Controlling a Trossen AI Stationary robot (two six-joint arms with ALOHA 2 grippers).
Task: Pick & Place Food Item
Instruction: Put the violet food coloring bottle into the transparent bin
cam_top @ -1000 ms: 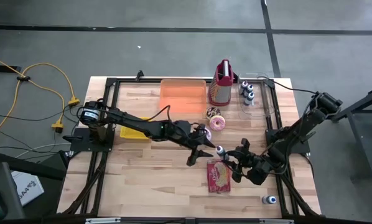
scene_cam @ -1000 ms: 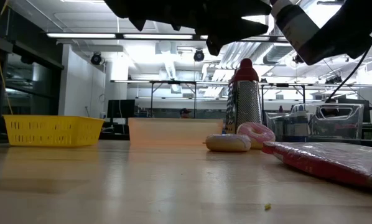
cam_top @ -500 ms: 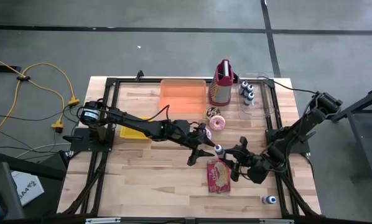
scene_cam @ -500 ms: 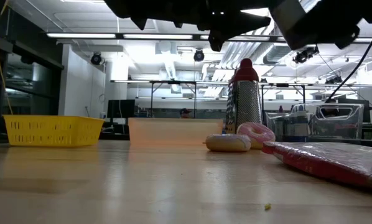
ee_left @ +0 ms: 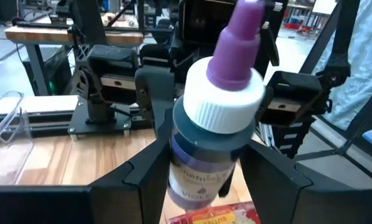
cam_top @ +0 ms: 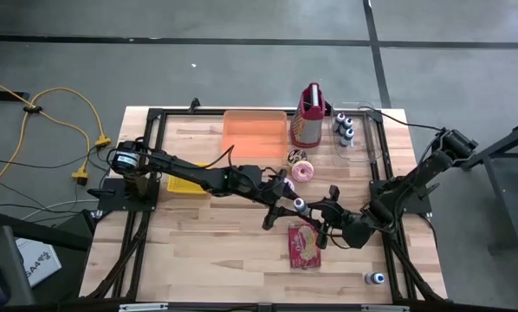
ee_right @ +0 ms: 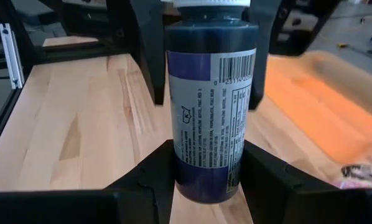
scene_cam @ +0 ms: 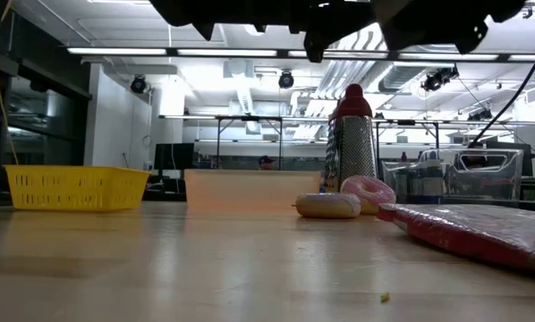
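Observation:
A small dark bottle [cam_top: 300, 205] with a white collar and a purple cap hangs in the air over the middle of the table, between my two grippers. My right gripper [cam_top: 320, 213] reaches in from the table's right and is shut on the bottle [ee_right: 211, 93]. My left gripper [cam_top: 287, 208] reaches in from the left and stands open. Its two fingers [ee_left: 153, 163] stand close on either side of the bottle's body [ee_left: 201, 168], below the collar. In the left wrist view the bottle leans only slightly sideways between them. My right gripper pinches the lower part of the bottle's body [ee_right: 187, 163] between its two fingers. The fingers come from the table's right, slanting slightly down, and lie across the bottle. The bottle is roughly upright, cap up, lifted clear of the table. Whether my left gripper's fingers touch the bottle I cannot tell.
A red packet [cam_top: 304, 245] lies just nearer than the grippers. Two doughnuts [cam_top: 301, 166], a metal grater [cam_top: 308, 121], an orange tray [cam_top: 255, 134] and a clear box of bottles [cam_top: 346, 130] stand at the back. A yellow basket [cam_top: 183, 184] is at the left and a loose bottle [cam_top: 376, 278] at the near right.
My right gripper has gone a little toward the table's left and up, rolling its wrist, still shut on the bottle. The bottle has shifted left with it and risen out of the top of the low view.

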